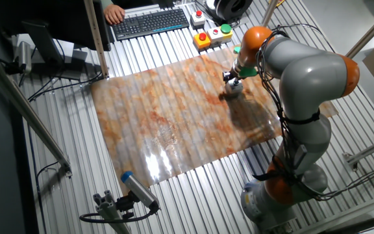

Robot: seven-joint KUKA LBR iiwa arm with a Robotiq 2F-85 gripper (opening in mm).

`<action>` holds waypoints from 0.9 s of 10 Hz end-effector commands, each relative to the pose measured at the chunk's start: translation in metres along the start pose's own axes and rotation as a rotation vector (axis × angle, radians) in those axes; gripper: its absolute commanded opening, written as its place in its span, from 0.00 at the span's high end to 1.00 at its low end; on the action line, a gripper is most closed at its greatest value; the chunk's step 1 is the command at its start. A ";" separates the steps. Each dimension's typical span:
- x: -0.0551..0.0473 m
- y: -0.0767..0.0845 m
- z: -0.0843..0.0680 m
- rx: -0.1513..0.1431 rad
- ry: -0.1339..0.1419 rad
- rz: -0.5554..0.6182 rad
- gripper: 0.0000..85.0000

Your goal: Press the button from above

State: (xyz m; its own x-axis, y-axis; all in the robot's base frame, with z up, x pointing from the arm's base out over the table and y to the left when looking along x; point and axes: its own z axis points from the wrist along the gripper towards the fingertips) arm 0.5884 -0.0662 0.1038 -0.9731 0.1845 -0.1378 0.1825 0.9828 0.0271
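Note:
My gripper (232, 84) points straight down over the right part of the marbled orange-and-white board (174, 117). Right under its tip sits a small pale block (233, 92), which looks like the white housing of the button. The top is hidden by the gripper. I cannot tell whether the tip touches the block or stands just above it. No gap or contact between the fingertips shows. The grey and orange arm (304, 71) bends in from the right.
Behind the board stand an orange box with a red button (202, 40), a yellow box with a larger green button (223, 30) and a keyboard (151, 23). A blue-tipped tool (135, 188) lies at the front left. A metal post (97, 39) stands at the board's far left corner.

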 end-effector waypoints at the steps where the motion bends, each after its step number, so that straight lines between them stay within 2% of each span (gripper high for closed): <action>1: -0.010 0.001 -0.014 0.005 -0.014 0.007 0.40; 5: -0.017 0.012 -0.045 0.021 0.012 0.022 0.40; 8: -0.022 0.021 -0.058 0.032 0.016 0.038 0.40; 9: -0.024 0.027 -0.067 0.037 0.026 0.053 0.60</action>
State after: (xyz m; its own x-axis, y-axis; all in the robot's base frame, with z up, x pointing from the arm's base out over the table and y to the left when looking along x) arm 0.6079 -0.0444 0.1740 -0.9661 0.2349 -0.1069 0.2365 0.9716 -0.0022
